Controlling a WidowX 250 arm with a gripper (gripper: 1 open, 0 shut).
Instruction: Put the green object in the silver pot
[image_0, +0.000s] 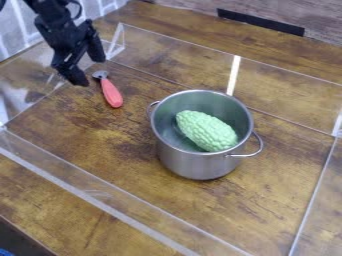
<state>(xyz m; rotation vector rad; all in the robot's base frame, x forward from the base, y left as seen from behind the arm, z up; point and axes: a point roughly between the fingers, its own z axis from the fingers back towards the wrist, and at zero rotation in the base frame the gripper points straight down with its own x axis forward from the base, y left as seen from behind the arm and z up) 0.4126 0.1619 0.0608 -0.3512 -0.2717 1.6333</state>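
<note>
The green object, a light green bumpy oval vegetable, lies inside the silver pot, tilted against its inner wall. The pot stands upright at the middle of the wooden table, with a small loop handle on its right side. My gripper is a black claw at the far left, well away from the pot and hanging above the table, just left of a small red-orange item. Its fingers stand apart with nothing between them.
A small red-orange-handled tool lies on the table between the gripper and the pot. Clear acrylic walls fence the wooden work area on all sides. A dark slab sits at the far edge.
</note>
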